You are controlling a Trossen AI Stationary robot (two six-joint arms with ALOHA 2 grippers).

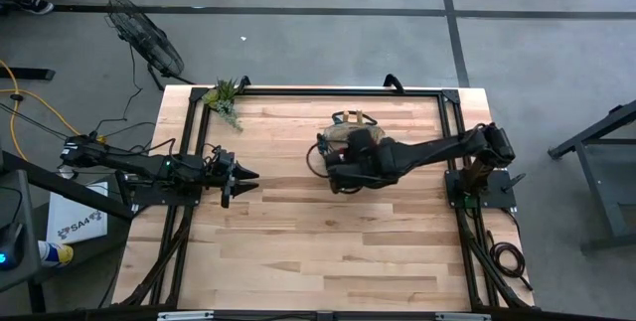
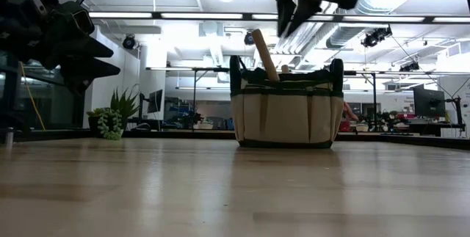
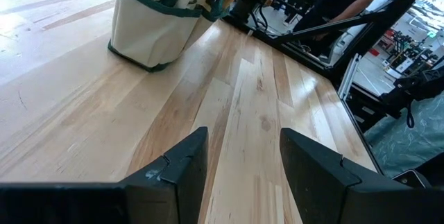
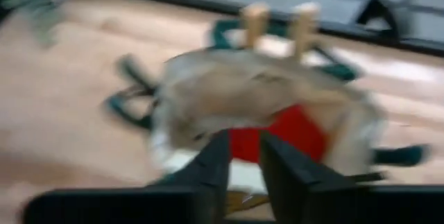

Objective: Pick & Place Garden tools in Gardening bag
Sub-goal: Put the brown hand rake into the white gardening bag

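Observation:
The tan gardening bag (image 2: 286, 112) with dark green trim stands upright on its flat bottom on the far middle of the table (image 1: 298, 251). Two wooden tool handles (image 4: 255, 23) stick up out of it, and a red glove (image 4: 291, 134) lies inside. In the high view the bag (image 1: 354, 128) is partly hidden by my right arm. My right gripper (image 2: 292, 17) hangs above the bag's mouth, slanting down. It is shut apart from a narrow gap and has nothing between its fingers (image 4: 215, 161). My left gripper (image 3: 243, 148) waits open near the table's left edge, pointing level toward the bag (image 3: 152, 23).
A green potted plant stands at the table's far left corner, also seen in the low view. A black frame (image 1: 437, 92) runs along the table's edges. Bare wood spreads in front of the bag toward the near edge.

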